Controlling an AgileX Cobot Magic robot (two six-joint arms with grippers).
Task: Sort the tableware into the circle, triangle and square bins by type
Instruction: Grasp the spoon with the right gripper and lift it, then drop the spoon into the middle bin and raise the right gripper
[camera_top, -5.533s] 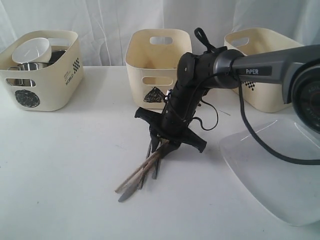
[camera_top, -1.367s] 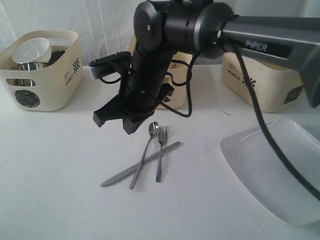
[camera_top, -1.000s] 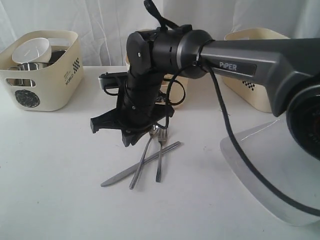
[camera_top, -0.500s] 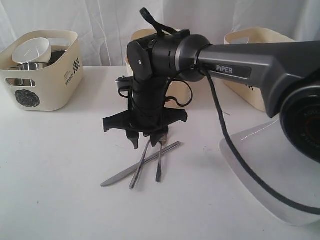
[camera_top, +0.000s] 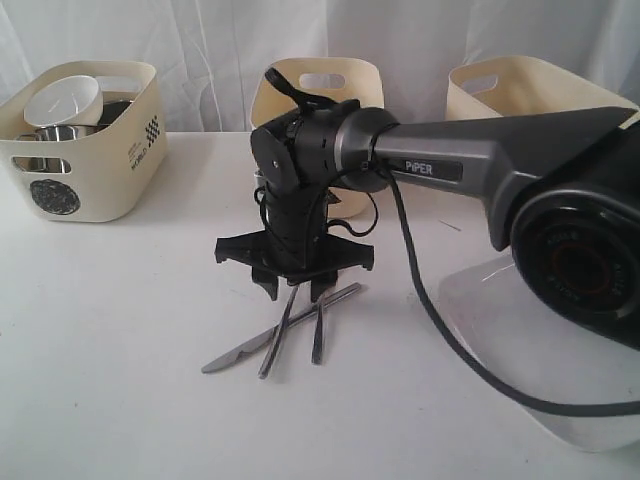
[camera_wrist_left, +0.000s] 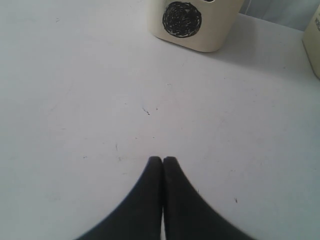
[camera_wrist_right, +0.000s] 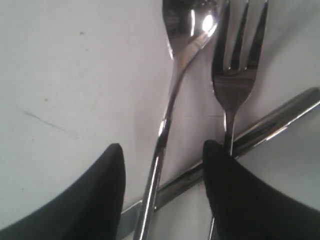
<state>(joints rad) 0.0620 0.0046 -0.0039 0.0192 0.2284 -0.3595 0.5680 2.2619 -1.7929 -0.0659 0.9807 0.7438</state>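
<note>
A steel spoon (camera_top: 283, 328), fork (camera_top: 317, 338) and knife (camera_top: 243, 353) lie crossed on the white table. My right gripper (camera_top: 295, 289) is open and low over them. Its fingers straddle the spoon handle (camera_wrist_right: 164, 131), and the fork (camera_wrist_right: 234, 80) runs beside one fingertip (camera_wrist_right: 223, 181) with the knife handle (camera_wrist_right: 280, 117) under it. The circle bin (camera_top: 95, 165) at the left holds a white bowl (camera_top: 62, 99) and a steel mug (camera_top: 58, 133). The triangle bin (camera_top: 345, 95) stands behind the arm. A white plate (camera_top: 575, 395) lies at the right. My left gripper (camera_wrist_left: 163, 160) is shut and empty. Chopsticks are out of view.
A third cream bin (camera_top: 520, 90) stands at the back right, its mark hidden by the right arm (camera_top: 480, 165). The circle bin (camera_wrist_left: 192, 30) shows ahead of the left gripper, with bare table (camera_wrist_left: 100, 100) between. A black cable (camera_top: 440, 330) hangs over the plate's edge.
The right gripper turned and came down from beside the cutlery to straddle the spoon handle. Spoon, fork and knife stayed put. Chopsticks that lay with them 5.5 s ago are gone from the table.
</note>
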